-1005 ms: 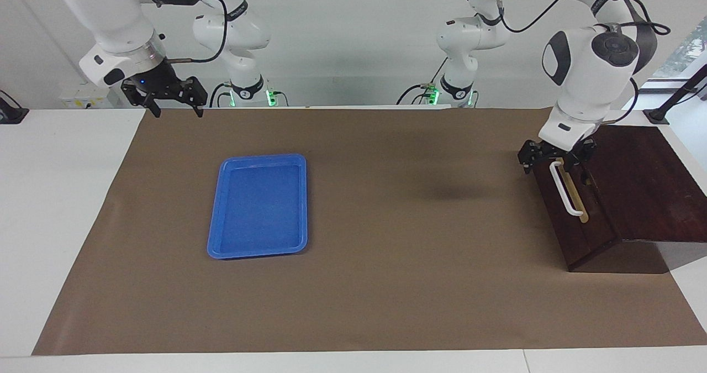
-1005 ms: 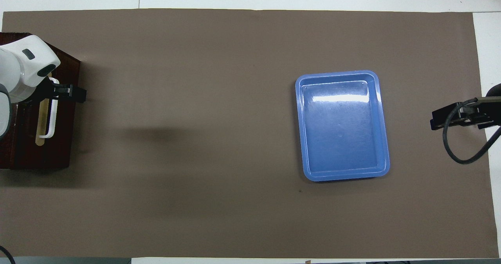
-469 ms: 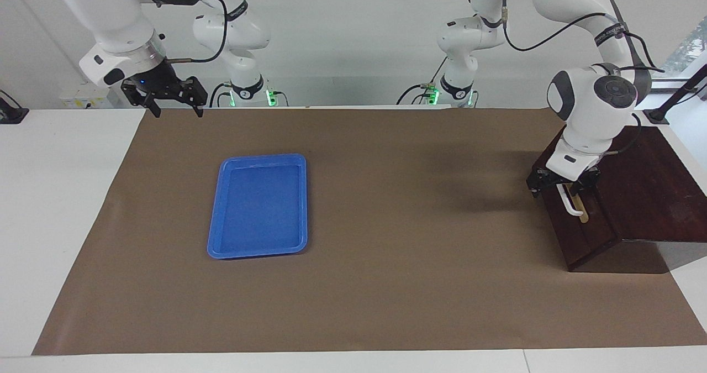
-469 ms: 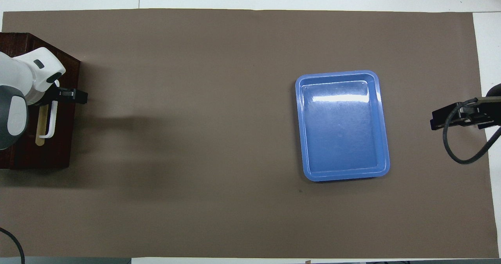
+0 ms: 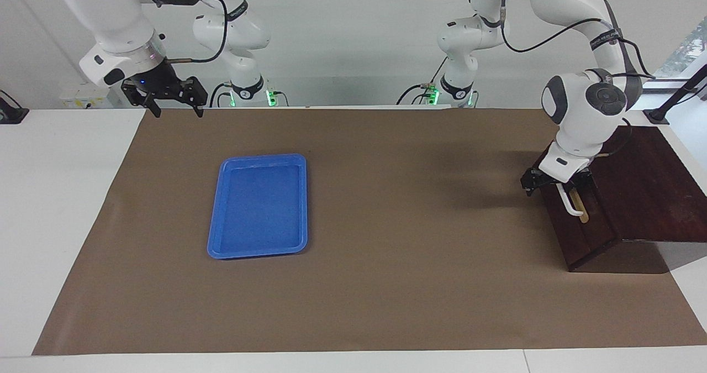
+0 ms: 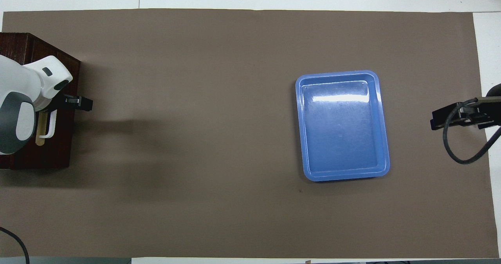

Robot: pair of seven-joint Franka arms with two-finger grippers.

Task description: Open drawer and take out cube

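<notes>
The dark brown wooden box's drawer (image 5: 577, 232) stands shut at the left arm's end of the table, its white bar handle (image 5: 569, 204) on a tan strip. It also shows in the overhead view (image 6: 62, 146). My left gripper (image 5: 555, 188) is down at about the middle of the handle, open, with its fingers astride the bar; it also shows in the overhead view (image 6: 74, 101). My right gripper (image 5: 175, 108) is open and empty and waits above the mat's edge at the right arm's end. The cube is out of view.
A blue plastic tray (image 5: 216, 240) lies empty on the brown mat toward the right arm's end; it also shows in the overhead view (image 6: 385, 139). The brown mat (image 5: 414, 240) covers most of the white table.
My left gripper has come down and moved along the handle, toward the robots, then shifted slightly out in front of the drawer. The drawer and my right arm have not moved.
</notes>
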